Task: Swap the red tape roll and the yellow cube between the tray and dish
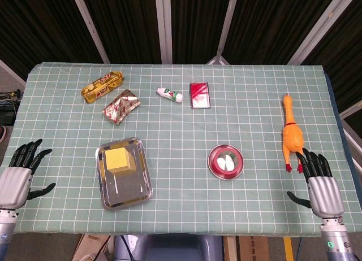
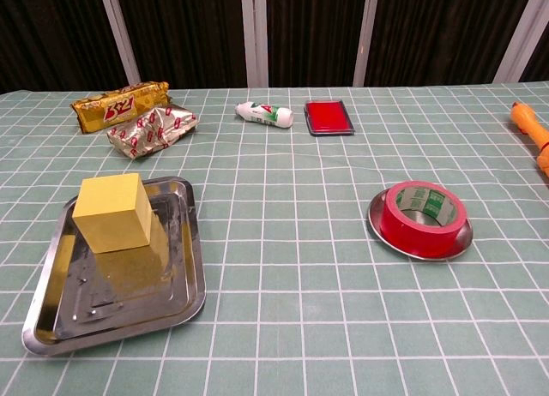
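A yellow cube (image 1: pixel 120 159) (image 2: pixel 113 212) stands at the far end of a steel tray (image 1: pixel 127 190) (image 2: pixel 120 310) on the left of the table. A red tape roll (image 1: pixel 225 161) (image 2: pixel 423 216) lies flat in a small round steel dish (image 1: pixel 214 169) (image 2: pixel 377 222) right of centre. My left hand (image 1: pixel 20 173) hovers at the table's left front edge, fingers spread, holding nothing. Over at the right front edge my right hand (image 1: pixel 320 182) is likewise spread and empty, just below the rubber chicken's feet. The chest view shows neither hand.
A rubber chicken (image 1: pixel 291 135) (image 2: pixel 532 126) lies at the right. Along the back are a gold snack pack (image 1: pixel 102 86) (image 2: pixel 118 105), a crumpled foil wrapper (image 1: pixel 120 106) (image 2: pixel 151 129), a small white tube (image 1: pixel 170 94) (image 2: pixel 264 114) and a red tin (image 1: pixel 199 95) (image 2: pixel 328 117).
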`<act>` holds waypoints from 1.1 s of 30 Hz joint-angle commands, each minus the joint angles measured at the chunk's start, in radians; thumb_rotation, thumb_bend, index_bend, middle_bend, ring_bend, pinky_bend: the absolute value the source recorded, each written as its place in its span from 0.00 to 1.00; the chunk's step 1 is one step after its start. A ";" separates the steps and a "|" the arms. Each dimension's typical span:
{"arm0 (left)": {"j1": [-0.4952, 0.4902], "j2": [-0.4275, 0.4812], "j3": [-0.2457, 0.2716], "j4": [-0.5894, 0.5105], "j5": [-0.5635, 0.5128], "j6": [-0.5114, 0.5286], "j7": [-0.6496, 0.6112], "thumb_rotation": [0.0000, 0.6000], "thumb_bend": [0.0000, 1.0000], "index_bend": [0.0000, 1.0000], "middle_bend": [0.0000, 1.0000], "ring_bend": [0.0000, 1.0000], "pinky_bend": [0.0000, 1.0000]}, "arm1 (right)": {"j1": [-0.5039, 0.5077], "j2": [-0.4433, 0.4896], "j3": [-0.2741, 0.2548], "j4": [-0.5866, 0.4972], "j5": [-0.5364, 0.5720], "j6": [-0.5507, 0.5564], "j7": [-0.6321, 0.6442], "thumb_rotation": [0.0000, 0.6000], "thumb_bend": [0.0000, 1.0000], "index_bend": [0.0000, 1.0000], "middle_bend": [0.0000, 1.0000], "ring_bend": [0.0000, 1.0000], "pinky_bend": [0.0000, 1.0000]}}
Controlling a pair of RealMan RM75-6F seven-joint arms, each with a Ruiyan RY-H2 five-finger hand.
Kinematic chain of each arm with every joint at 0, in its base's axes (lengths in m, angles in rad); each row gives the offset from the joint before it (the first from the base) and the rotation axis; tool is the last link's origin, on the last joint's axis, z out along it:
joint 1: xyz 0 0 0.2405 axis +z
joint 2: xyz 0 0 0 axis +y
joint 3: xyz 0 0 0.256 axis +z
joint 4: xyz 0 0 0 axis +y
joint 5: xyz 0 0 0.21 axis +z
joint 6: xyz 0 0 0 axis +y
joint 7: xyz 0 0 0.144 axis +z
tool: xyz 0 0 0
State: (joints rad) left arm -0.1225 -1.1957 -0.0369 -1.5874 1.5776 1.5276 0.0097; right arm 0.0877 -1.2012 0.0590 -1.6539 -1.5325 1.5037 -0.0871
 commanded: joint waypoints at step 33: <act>-0.005 -0.021 0.000 -0.003 0.006 -0.003 0.025 1.00 0.04 0.19 0.00 0.00 0.01 | 0.243 -0.018 0.075 -0.184 0.161 -0.389 -0.111 1.00 0.00 0.01 0.00 0.00 0.00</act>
State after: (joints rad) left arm -0.1275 -1.2167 -0.0369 -1.5902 1.5833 1.5249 0.0349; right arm 0.2707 -1.1953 0.0943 -1.8073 -1.4361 1.1810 -0.1383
